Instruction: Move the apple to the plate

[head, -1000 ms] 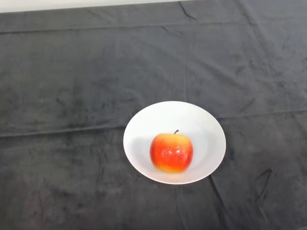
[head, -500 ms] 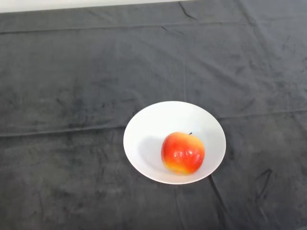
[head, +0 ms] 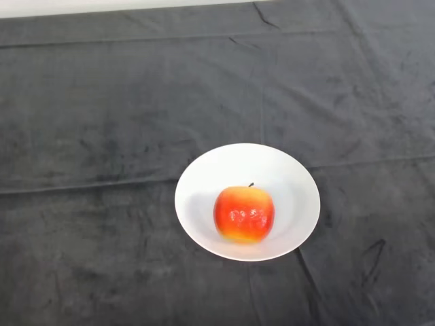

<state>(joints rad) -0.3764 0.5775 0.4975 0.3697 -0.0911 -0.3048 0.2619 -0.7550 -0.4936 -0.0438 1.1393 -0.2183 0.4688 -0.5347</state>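
A red and yellow apple (head: pixel 244 214) stands upright inside the white plate (head: pixel 204 178), a little below the plate's middle, with its short dark stem pointing up. The plate rests on the dark cloth slightly right of the view's centre.
The dark cloth (head: pixel 102 136) covers the whole table, with a few creases running across it. A pale strip of the table's far edge (head: pixel 81 7) shows at the top left.
The apple rolled to the right inside the plate half a second ago and is now back left near where it stood a second ago, upright.
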